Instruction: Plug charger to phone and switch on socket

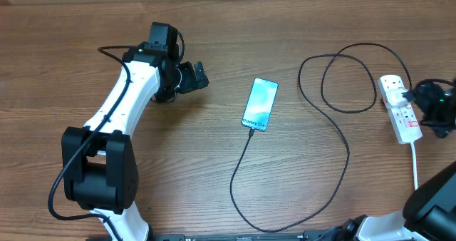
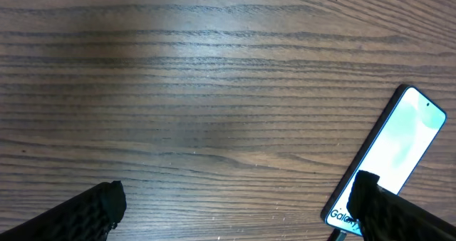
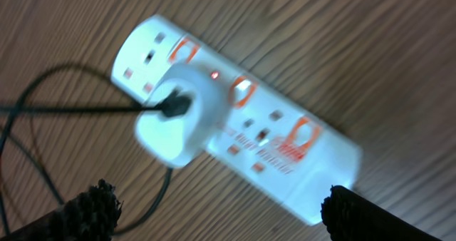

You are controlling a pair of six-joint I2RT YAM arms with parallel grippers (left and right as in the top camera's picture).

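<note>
The phone [image 1: 260, 104] lies screen-up mid-table, its light blue screen lit; it also shows at the right of the left wrist view [image 2: 395, 159]. The charger cable [image 1: 335, 162] runs from the phone's lower end in a wide loop to a white plug [image 3: 178, 116] seated in the socket [image 1: 400, 109], a white strip with red switches [image 3: 242, 130]. A small red light [image 3: 214, 75] glows on the strip. My left gripper [image 1: 196, 77] is open and empty, left of the phone. My right gripper [image 1: 431, 105] is open, just right of the socket.
The socket's thick white cord [image 1: 415, 166] runs toward the front edge at the right. The left arm's body [image 1: 107, 148] lies across the left of the wooden table [image 1: 214, 198]. The right arm's base [image 1: 434, 198] sits at the front right corner.
</note>
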